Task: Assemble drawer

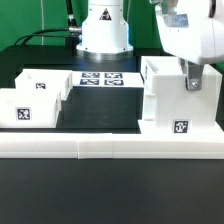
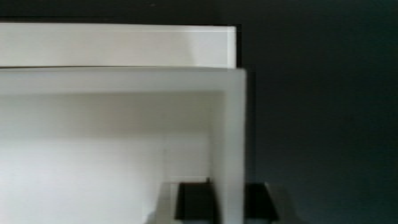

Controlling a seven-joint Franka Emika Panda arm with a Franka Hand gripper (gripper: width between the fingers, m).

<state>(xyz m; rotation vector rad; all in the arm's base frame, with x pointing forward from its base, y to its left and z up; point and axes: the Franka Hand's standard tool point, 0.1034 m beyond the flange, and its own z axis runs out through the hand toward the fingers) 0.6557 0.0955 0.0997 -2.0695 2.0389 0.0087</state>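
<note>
The drawer's large white casing (image 1: pixel 178 100) stands at the exterior view's right, with a square tag low on its front. My gripper (image 1: pixel 193 80) is down on the casing's top edge. In the wrist view the gripper (image 2: pixel 226 192) has one dark finger (image 2: pixel 192 202) on each side of a thin white casing wall (image 2: pixel 226 120), and both fingers touch that wall. Two smaller white trays, one nearer (image 1: pixel 24 108) and one behind it (image 1: pixel 47 86), sit at the exterior view's left, each with a tag. Their knobs do not show.
A long low white border wall (image 1: pixel 110 146) runs along the front of the parts. The marker board (image 1: pixel 100 77) lies flat at the back, in front of the arm's white base (image 1: pixel 104 35). The table top is black.
</note>
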